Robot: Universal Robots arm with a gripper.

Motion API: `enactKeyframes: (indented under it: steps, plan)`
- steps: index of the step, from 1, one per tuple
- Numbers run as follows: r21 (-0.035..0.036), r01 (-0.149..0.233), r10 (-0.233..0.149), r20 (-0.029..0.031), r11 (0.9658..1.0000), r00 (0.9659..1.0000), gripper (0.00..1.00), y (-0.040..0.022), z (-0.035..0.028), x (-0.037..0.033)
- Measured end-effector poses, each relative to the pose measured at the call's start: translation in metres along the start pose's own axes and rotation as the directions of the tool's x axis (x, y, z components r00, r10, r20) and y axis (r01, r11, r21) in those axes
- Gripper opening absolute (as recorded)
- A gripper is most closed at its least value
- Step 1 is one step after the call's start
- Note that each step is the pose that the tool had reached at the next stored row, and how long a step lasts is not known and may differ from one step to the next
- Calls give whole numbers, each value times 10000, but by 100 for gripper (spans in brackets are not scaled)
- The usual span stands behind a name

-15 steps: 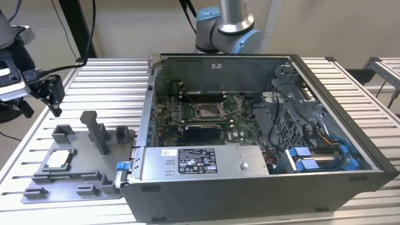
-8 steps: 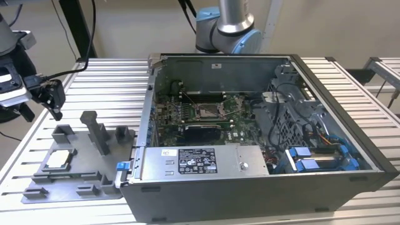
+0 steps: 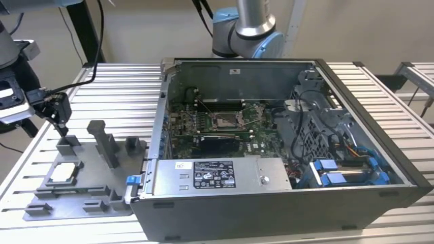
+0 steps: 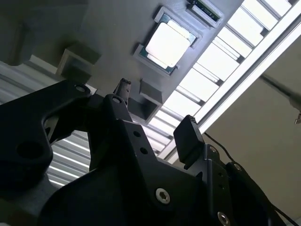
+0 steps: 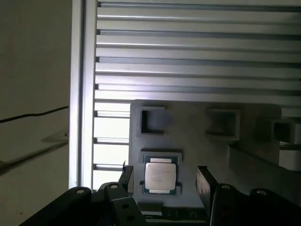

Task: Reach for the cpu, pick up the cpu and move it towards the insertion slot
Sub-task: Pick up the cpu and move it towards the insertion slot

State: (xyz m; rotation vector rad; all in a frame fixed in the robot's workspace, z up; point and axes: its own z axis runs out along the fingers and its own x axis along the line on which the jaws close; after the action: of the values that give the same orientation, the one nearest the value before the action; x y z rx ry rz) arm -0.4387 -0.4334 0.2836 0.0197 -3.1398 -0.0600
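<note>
Black fingers (image 5: 205, 183) of the hand (image 5: 163, 173) stand spread apart and grip nothing, poised above the cpu (image 5: 160, 175) without touching it. That cpu, pale face up, lies flat in a square recess of the grey fixture tray (image 5: 188, 141). Seen from the exterior view, the hand (image 3: 60, 122) hangs at 11 o'clock from the cpu (image 3: 62, 173), the tray rests on the slatted counter (image 3: 115, 91), and the insertion slot (image 3: 226, 120) sits at 2 o'clock, well apart, inside the open computer case (image 3: 271, 218)
</note>
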Motion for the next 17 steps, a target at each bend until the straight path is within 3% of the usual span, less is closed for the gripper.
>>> enactKeyframes:
  steps: [17]
  plan:
    - [0, -33, 33, 1, 10000, 10000, 100, -76, 126, 26]
